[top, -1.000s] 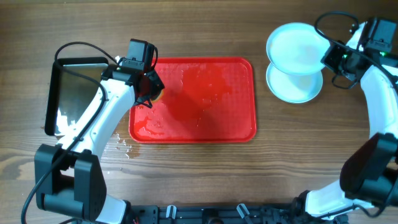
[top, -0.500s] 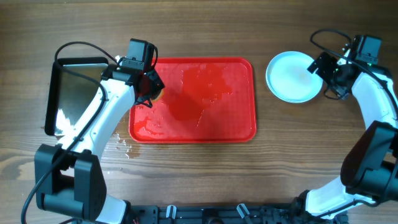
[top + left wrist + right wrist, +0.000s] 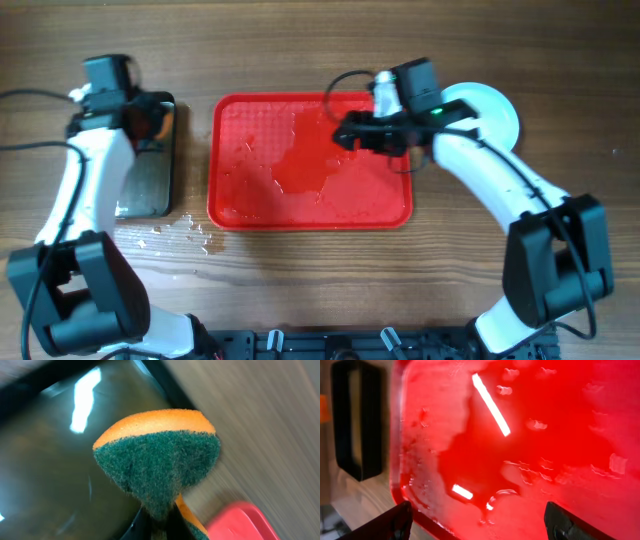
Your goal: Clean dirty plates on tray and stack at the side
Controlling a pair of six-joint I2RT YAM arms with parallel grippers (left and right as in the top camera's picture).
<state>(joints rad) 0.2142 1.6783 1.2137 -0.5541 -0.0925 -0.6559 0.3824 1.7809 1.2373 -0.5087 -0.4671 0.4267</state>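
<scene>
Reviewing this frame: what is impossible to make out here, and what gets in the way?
- Overhead: how many round pale bluish-white plates are stacked. From above they read as one disc, and the right arm covers part of it.
- Left wrist: the left gripper, hidden by the green-and-orange sponge and cut off by the bottom edge.
- Right wrist: the plates are out of frame. Mostly the wet red rectangular plastic tray shows.

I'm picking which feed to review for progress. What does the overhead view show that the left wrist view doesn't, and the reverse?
Overhead only: the plates right of the red tray, partly behind the right arm, and the right gripper over the tray's wet floor. Left wrist only: the green scouring face of the sponge, pinched by the left gripper. Both: sponge, metal tray, a red tray corner, wood table.
</scene>
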